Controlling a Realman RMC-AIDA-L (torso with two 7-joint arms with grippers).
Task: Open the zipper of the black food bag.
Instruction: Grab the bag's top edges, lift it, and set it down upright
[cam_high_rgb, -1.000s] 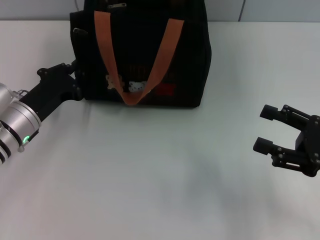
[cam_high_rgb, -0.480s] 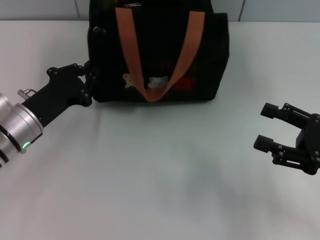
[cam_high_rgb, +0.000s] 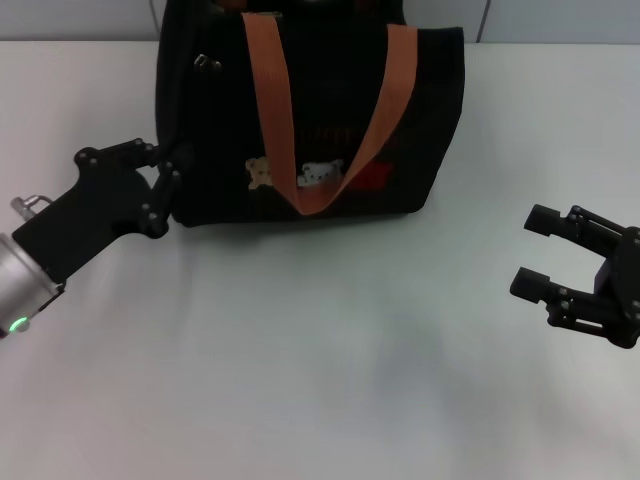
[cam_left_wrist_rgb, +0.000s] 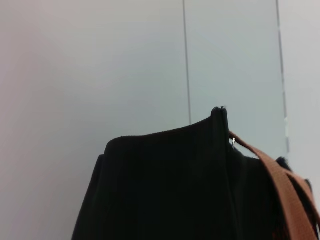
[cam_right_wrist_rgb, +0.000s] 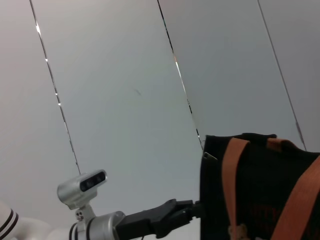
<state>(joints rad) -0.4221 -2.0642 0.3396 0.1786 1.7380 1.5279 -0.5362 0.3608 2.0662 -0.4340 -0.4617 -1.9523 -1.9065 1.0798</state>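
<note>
1. Found the left gripper's (cam_high_rgb: 168, 183) fingers (cam_high_rgb: 160, 157) nearly shut, tips against the left end panel of the black food bag (cam_high_rgb: 420, 120). Judged fabric pinched between them.
2. Found the right gripper (cam_high_rgb: 530, 253) with fingers apart on nothing, hanging over the table (cam_high_rgb: 320, 350) well to the right of the bag. Judged it idle.
3. Compared with one second earlier: found the bag shifted toward the robot's right, then nearer the robot, with more of its front in the head view. Found the left gripper moved with it and kept against the same end. Found the right gripper unmoved.
4. Read this as repositioning, not opening. Judged the zipper step not yet begun: no gripper near the top edge.
5. Located the bag upright at the far side of the table, left of centre. Saw the front, with orange-brown handles (cam_high_rgb: 272, 120) and bear patches (cam_high_rgb: 320, 174), facing the robot.
6. Placed the bag's long axis across the head view, left to right, one end at the left gripper.
7. Judged the zipper (cam_left_wrist_rgb: 233, 143) to run along that same axis on the top edge. Spotted a small silvery pull in the left wrist view; could not tell open or shut, the top lying beyond the head view's edge.
</note>
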